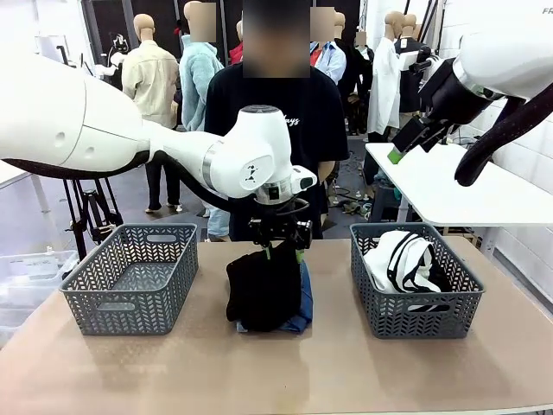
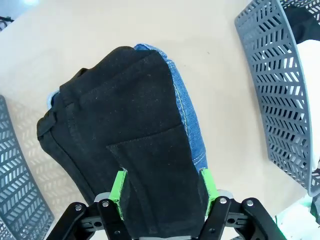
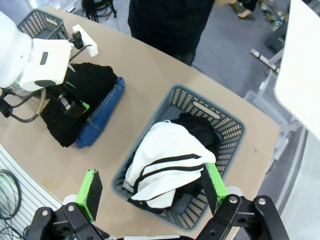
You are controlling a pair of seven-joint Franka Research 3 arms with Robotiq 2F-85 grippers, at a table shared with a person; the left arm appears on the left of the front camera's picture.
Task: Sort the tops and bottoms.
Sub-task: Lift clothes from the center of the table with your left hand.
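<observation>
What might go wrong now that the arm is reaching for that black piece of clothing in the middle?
1. The left gripper is open around the black garment, which lies on the jeans; lifting may drag the jeans along.
2. The right basket holds a heaped white top; another piece may hang over its rim.
3. The right gripper hangs open above that basket, so the arms might bump.

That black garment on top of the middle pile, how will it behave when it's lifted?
Probably floppy: the black garment lies in soft folds between the pads of the left gripper, so its free end should droop. Its stitched seams suggest thick cloth, likely heavy for its size. It might drag the blue jeans beneath.
</observation>
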